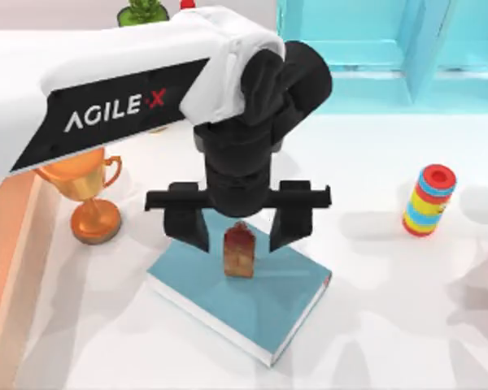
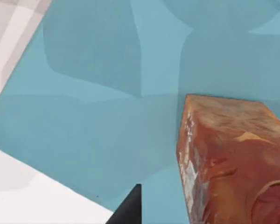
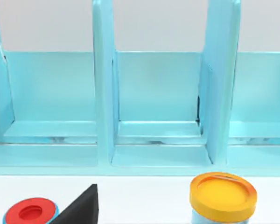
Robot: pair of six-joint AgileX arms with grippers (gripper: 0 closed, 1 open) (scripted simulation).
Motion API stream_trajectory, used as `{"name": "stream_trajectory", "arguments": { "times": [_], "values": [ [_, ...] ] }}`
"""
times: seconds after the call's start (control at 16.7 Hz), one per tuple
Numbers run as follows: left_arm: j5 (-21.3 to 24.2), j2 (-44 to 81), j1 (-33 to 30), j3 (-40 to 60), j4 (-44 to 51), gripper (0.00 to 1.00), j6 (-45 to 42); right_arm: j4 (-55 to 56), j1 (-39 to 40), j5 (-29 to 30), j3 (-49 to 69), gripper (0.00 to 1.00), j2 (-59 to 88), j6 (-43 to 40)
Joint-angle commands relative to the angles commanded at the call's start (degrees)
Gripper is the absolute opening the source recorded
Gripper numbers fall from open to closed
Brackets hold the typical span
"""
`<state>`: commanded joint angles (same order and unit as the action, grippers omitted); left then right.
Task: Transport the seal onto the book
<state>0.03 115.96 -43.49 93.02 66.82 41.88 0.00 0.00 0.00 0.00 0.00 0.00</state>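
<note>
The seal (image 1: pixel 238 252), a small reddish-brown block with a tan base, stands upright on the teal book (image 1: pixel 260 313) near the middle of its cover. My left gripper (image 1: pixel 238 238) hangs over it, open, with one black finger on each side of the seal and a gap to each. In the left wrist view the seal (image 2: pixel 228 158) rises close to the camera from the book's cover (image 2: pixel 107 93), and one black fingertip (image 2: pixel 128 210) shows apart from it. A black part of my right gripper (image 3: pixel 81 207) shows in the right wrist view, facing the shelf.
An orange-gold trophy (image 1: pixel 89 191) stands left of the book. A striped ring stack (image 1: pixel 429 199) stands at the right. The light-blue shelf unit (image 1: pixel 390 49) runs along the back, with a green plant (image 1: pixel 142 12) at back left. A yellow-lidded jar (image 3: pixel 222 191) sits before the shelf.
</note>
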Motion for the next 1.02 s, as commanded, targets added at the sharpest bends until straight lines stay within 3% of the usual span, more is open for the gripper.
{"name": "stream_trajectory", "arguments": {
  "times": [0.6, 1.02],
  "values": [
    [0.0, 0.0, 0.1, 0.2, 0.2, 1.0, 0.0, 0.0, 0.0, 0.0, 0.0, 1.0, 0.0, 0.0],
    [0.0, -0.7, 0.0, 5.8, 6.5, 1.0, 0.1, 0.0, 0.0, 0.0, 0.0, 1.0, 0.0, 0.0]
  ]
}}
